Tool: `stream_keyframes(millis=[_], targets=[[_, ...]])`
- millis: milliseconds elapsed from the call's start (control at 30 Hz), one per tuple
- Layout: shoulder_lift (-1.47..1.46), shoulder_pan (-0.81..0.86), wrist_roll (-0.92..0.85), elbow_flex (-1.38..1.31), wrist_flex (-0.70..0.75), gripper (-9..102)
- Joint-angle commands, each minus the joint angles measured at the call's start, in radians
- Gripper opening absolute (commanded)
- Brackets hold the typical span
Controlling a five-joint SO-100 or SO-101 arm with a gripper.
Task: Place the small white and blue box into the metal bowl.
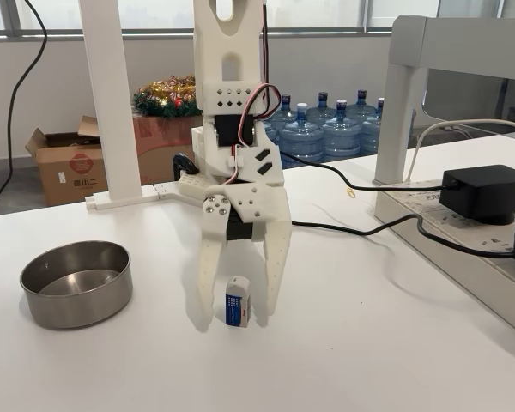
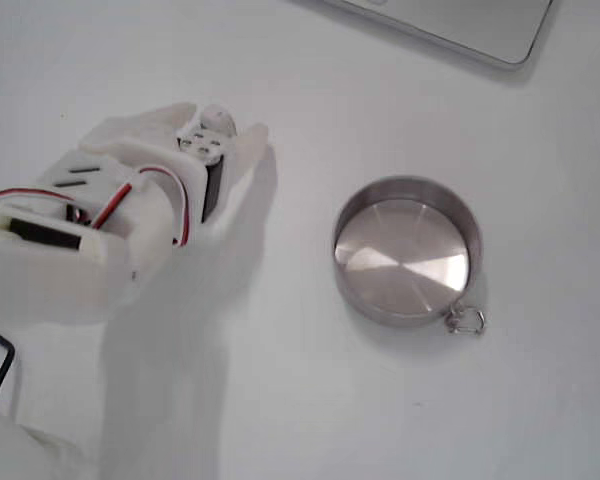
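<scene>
white 3d-printed gripper [image 1: 239, 319] points at a slant down at the white table [image 1: 369, 343], fingers spread apart, tips at or just above the tabletop. the small white and blue box [image 1: 238, 303] stands upright on the table between the two fingers, nearer the right one in this fixed view; can't tell if either finger touches it. metal bowl [image 1: 75, 284] sits empty on the table, well apart to the left. from above, the bowl [image 2: 408, 251] lies right of the arm, small ring clip [image 2: 467, 320] at its rim. black power adapter [image 1: 487, 191] and cables at the right.

A tiny white box with a blue printed face [image 1: 237, 312] stands upright on the white worktop, apart from the empty, shallow, shiny steel bowl [image 1: 76, 284].
</scene>
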Motion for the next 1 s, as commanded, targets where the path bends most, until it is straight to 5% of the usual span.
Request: stream_keyframes(millis=[0,733,967], targets=[[0.005,0.017,0.006,-0.028,-0.02,25],[0.011,0.032,-0.002,-0.017,-0.02,16],[0.015,0.04,-0.003,-0.012,-0.02,6]])
